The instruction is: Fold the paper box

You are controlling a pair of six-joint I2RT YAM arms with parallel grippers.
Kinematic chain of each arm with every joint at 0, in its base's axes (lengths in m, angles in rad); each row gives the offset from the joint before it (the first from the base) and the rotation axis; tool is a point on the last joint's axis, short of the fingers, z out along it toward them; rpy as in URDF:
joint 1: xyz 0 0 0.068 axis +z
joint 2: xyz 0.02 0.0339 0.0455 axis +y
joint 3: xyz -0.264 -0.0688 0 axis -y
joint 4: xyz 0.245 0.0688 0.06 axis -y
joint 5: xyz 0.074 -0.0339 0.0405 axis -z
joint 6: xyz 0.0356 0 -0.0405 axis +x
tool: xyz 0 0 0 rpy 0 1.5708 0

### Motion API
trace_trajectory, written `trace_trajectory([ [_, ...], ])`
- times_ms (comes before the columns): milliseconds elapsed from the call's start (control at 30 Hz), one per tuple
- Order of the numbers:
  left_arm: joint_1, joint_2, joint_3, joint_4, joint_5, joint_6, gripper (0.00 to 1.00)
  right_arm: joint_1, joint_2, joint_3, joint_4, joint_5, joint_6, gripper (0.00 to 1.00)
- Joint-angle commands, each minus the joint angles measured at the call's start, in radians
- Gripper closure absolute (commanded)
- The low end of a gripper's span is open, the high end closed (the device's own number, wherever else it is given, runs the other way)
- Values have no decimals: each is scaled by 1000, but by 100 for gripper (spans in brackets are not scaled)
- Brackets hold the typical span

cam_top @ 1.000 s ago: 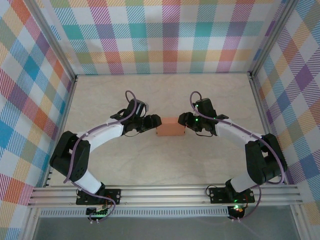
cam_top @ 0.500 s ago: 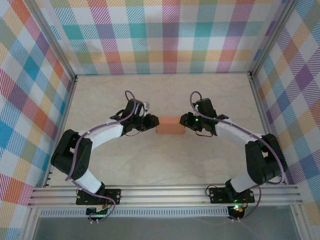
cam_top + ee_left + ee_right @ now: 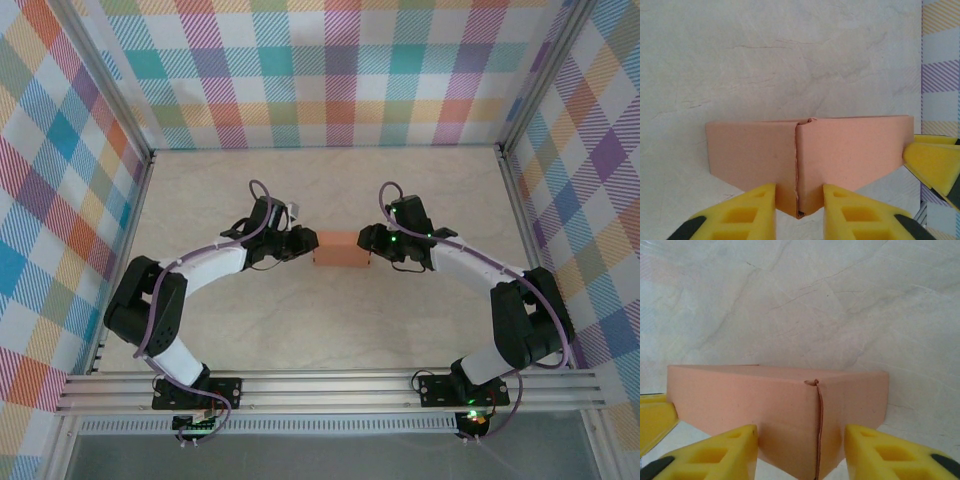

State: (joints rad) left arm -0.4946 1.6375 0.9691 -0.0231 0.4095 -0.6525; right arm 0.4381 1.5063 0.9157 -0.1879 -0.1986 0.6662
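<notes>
Top view: I log one salmon-orange card paper box (image 3: 342, 250), folded up, mid-way across the pale marbled table (image 3: 300, 330). It lies between the left gripper (image 3: 306, 243) and the right gripper (image 3: 371, 240), one at each end.
Left wrist: a box corner sits between narrowly parted fingers; I cannot tell whether they clamp it.
Right wrist: jaws apart, straddling the opposite corner seam.

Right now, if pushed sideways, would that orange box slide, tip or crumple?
The paper box probably slides: it sits low on the smooth table. Thin card with a visible seam, so likely light and easily dented.
</notes>
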Motion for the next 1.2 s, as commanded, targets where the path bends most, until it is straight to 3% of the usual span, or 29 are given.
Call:
trace_trajectory([
  [0, 4, 66, 0, -142, -58, 18, 72, 4, -17, 72, -89, 11, -113, 37],
  [133, 4, 78, 25, -163, -51, 28, 71, 4, -34, 171, -173, 55, -396, 24],
  [233, 6, 81, 31, -168, -50, 33, 71, 1, -25, 237, -224, 13, -713, 4],
  [300, 5, 86, 32, -168, -47, 35, 71, 1, -3, 274, -263, -81, -973, 0],
  [500, 6, 103, 62, -173, -28, 34, 70, -4, 113, 441, -453, -176, -1375, 0],
  [667, 5, 107, 74, -180, -26, 39, 70, -18, 235, 590, -672, -284, -1579, 1],
  [800, 6, 104, 71, -190, -27, 46, 70, -18, 345, 696, -811, -250, -1663, 10],
  [1167, 6, 111, 74, -190, -26, 48, 70, -16, 429, 683, -703, -92, -1693, 29],
])
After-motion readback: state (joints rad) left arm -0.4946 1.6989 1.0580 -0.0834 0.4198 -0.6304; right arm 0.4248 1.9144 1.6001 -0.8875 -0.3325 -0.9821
